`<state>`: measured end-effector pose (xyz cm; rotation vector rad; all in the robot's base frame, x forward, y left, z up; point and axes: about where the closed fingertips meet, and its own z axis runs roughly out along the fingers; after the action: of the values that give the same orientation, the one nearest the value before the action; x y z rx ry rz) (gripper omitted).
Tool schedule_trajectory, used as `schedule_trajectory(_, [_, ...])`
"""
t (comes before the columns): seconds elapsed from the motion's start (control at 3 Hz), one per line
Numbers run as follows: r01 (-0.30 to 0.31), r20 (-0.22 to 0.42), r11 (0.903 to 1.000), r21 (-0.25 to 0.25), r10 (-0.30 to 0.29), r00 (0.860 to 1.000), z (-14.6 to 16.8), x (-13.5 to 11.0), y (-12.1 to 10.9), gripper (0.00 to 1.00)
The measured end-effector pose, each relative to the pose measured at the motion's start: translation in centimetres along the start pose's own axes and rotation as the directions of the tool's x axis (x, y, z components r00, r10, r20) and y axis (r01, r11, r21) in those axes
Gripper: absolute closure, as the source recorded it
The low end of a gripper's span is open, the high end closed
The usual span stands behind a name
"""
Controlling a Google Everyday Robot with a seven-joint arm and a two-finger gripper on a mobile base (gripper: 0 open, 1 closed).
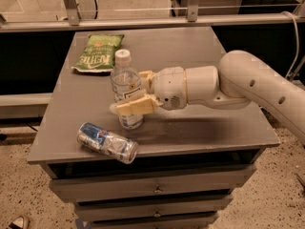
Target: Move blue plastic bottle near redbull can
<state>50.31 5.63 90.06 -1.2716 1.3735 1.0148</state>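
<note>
The blue plastic bottle [126, 85] stands upright near the middle of the grey cabinet top [190, 51]; it is clear with a white cap and a white label. My gripper [129, 93] reaches in from the right, its cream fingers [136, 106] opening around the bottle's middle. The redbull can [107, 142], blue and silver and dented, lies on its side near the front left edge, a short way in front of and left of the bottle.
A green snack bag [97, 52] lies flat at the back left of the top. The front edge is just beyond the can. Drawers sit below the top. A metal rail runs behind the cabinet.
</note>
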Motion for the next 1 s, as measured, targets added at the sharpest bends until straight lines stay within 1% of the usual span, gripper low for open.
schedule_trajectory(0.33, [-0.008,0.006,0.9999,-0.013,0.008,1.0,0.32,0.1,0.33,0.0])
schedule_trajectory(0.67, [-0.01,0.009,0.9998,-0.016,0.01,1.0,0.39,0.12,0.4,0.0])
schedule_trajectory(1.0, [0.007,-0.001,1.0,-0.003,-0.007,1.0,-0.52,0.1,-0.29,0.0])
